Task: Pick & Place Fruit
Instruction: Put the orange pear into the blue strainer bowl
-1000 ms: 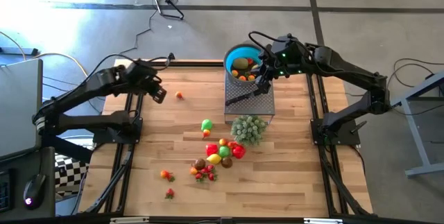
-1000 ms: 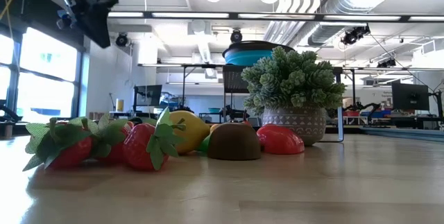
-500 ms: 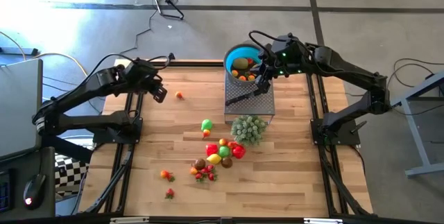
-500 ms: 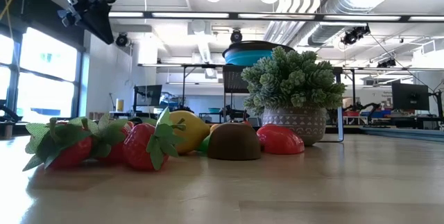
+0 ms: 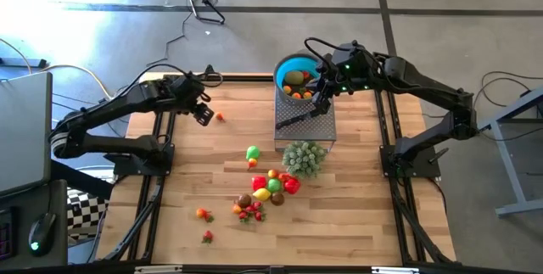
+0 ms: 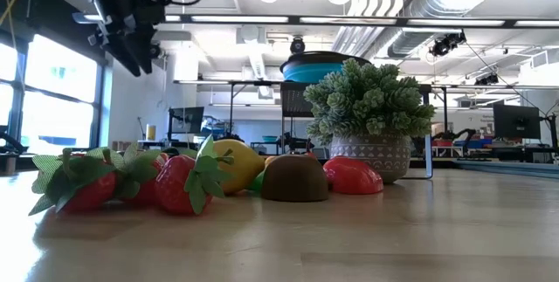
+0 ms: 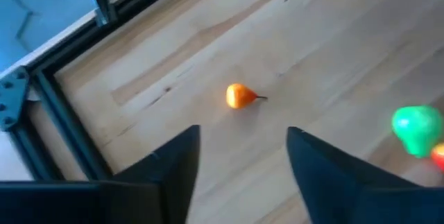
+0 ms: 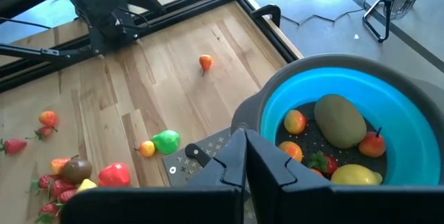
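Fingers of left gripper (image 7: 239, 158) gape empty above orange fruit (image 7: 240, 96) (stem pointing sideways).

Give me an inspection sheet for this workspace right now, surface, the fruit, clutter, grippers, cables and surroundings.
Surface: wooden table in a black frame.
Job's things: blue bowl at the far edge holds several fruits; a lone orange fruit lies far left; a green fruit sits mid-table; a fruit pile near the middle, strays nearer the front.
Clutter: potted plant beside the pile; black-handled knife on a grey perforated stand.
Grippers: left gripper open, above the table beside the orange fruit; right gripper shut, empty, by the bowl.
Cables: floor cables behind the table.
Surroundings: monitor and mouse on the left; no people seen.
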Robot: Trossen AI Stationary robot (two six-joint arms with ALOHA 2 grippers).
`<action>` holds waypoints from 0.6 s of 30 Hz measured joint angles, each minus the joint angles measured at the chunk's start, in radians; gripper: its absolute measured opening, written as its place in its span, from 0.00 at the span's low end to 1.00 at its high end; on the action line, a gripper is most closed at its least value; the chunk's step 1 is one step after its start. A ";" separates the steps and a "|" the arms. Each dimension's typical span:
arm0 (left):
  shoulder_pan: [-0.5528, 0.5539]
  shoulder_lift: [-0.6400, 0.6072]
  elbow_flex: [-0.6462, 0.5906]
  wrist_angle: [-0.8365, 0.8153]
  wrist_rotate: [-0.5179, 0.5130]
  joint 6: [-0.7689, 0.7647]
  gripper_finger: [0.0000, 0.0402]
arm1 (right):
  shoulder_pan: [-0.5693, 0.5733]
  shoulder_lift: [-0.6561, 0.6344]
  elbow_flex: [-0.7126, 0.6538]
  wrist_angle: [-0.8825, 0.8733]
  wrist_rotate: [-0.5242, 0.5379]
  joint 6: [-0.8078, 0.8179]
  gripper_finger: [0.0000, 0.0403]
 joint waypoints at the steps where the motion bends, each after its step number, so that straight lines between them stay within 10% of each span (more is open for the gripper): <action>1: 0.000 0.012 0.000 0.000 -0.011 0.003 0.57 | 0.000 0.000 0.000 0.000 -0.001 0.000 0.00; 9: 0.000 0.099 0.000 0.027 -0.018 0.021 0.83 | 0.000 0.000 0.000 -0.001 -0.001 0.000 0.00; 18: 0.000 0.207 0.000 0.115 0.044 -0.133 0.87 | 0.000 0.000 0.000 -0.001 -0.001 0.000 0.00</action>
